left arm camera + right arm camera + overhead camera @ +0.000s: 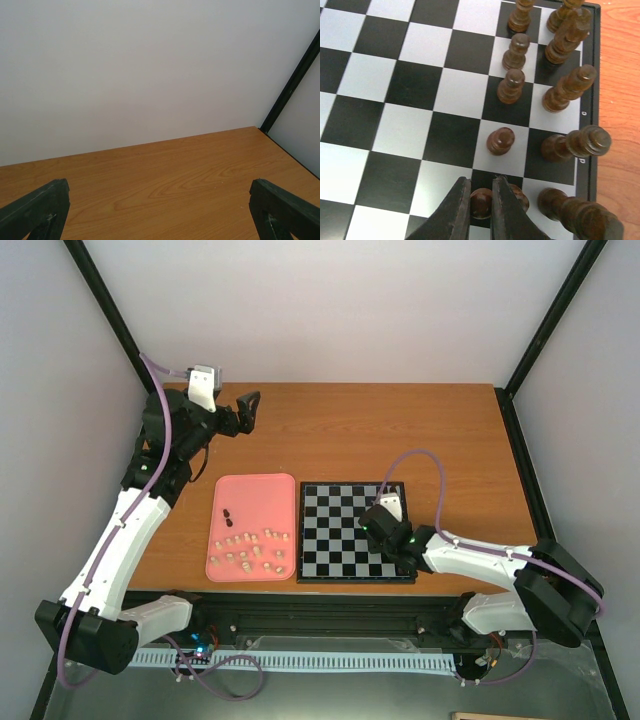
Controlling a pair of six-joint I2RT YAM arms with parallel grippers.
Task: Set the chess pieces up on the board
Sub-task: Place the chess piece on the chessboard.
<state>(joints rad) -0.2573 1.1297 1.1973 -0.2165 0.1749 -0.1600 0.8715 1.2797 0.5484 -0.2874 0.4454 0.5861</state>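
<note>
The right end effector (481,184) was clenched on a dark brown pawn (481,204). Its two dark fingers (454,215) pressed either side of the pawn's round head, over a black square near the bordered edge of the chessboard (395,90). The fingers hid the pawn's base, so contact with the square could not be told. Another dark piece (521,196) stood just beside it, half hidden by one finger.

Beyond the grasp, four more glossy brown pawns (500,141) stood upright in one file, one to a square. Taller dark pieces (570,87) lined the outermost row against the thin black border.

Only the top view showed the rest. The right end effector (385,525) sat over the right part of the chessboard (335,530), where the chessmen were too small to tell. Just left of the board lay a pink tray (250,485) with cream pieces (250,552) scattered in its near half. Two dark pieces (229,515) lay apart from them.

The left end effector (248,405) hung near the tabletop's (400,430) far left corner, well apart from the tray. Its own camera showed its fingers (35,210) spread wide and released, holding nothing, with only bare wood grain, a white wall and a black frame post (292,82).
</note>
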